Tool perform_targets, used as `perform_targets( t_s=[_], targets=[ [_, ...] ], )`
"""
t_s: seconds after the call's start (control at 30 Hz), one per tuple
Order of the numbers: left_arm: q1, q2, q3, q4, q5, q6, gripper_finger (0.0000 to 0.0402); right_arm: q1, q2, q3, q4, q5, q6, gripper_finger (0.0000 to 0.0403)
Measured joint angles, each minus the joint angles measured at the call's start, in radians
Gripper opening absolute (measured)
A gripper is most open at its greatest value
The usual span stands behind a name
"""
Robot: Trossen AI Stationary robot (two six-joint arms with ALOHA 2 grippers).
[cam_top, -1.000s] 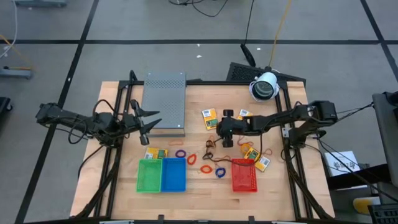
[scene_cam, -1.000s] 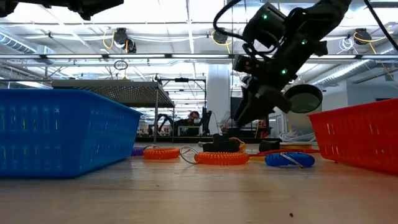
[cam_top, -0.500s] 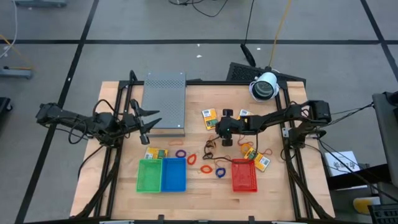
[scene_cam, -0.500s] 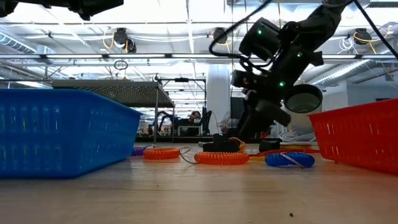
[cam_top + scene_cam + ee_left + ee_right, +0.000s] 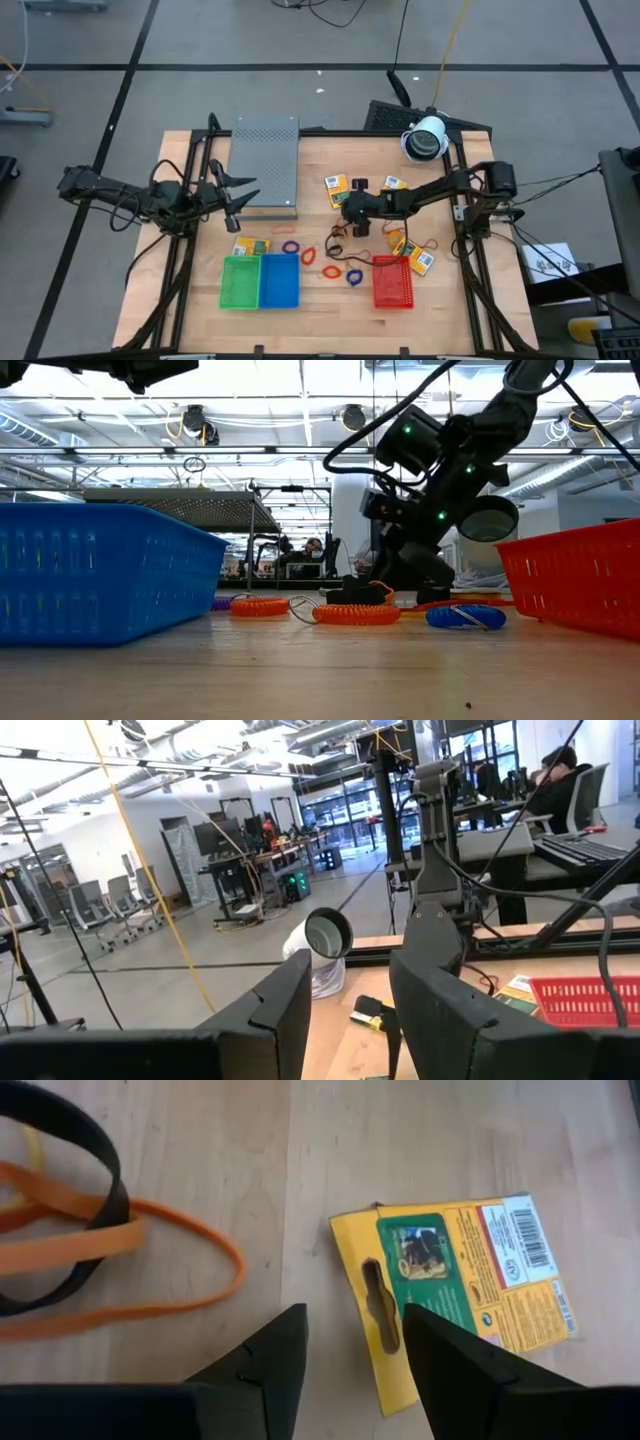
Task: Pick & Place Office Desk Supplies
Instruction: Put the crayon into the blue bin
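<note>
A yellow packet (image 5: 450, 1280) with a green label and a barcode lies flat on the wooden table (image 5: 310, 160); the high view shows this packet (image 5: 336, 190) too. My right gripper (image 5: 345, 1350) hangs open just above its slotted end and slants down; the high view places this gripper (image 5: 344, 208) mid-table. An orange band (image 5: 130, 1250) and a black band (image 5: 80, 1140) lie beside the packet. More packets (image 5: 405, 245) and coloured bands (image 5: 308, 255) lie nearer the front. My left gripper (image 5: 348, 1010) waits open in the air by the grey box (image 5: 265, 165).
Green (image 5: 239, 281), blue (image 5: 279, 281) and red (image 5: 393, 281) baskets stand along the near edge. A white round device (image 5: 425, 138) sits at the far right corner. Coiled bands (image 5: 357, 614) lie between the blue basket (image 5: 100, 570) and the red basket (image 5: 580, 585).
My right gripper has sunk toward the table and moved a little toward the table's left edge, closer to the yellow packet. Its fingers stay open.
</note>
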Motion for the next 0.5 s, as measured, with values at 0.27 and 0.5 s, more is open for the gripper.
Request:
perform_targets(
  t_s=[0.27,0.5],
  targets=[
    [0.000,0.000,0.000,0.000,0.000,-0.015,0.0145,-0.010,0.004,0.000,0.010,-0.019,-0.023,0.0160],
    [0.000,0.000,0.000,0.000,0.000,-0.033,0.0145,-0.067,0.004,0.000,0.009,-0.165,0.014,0.0160]
  ],
)
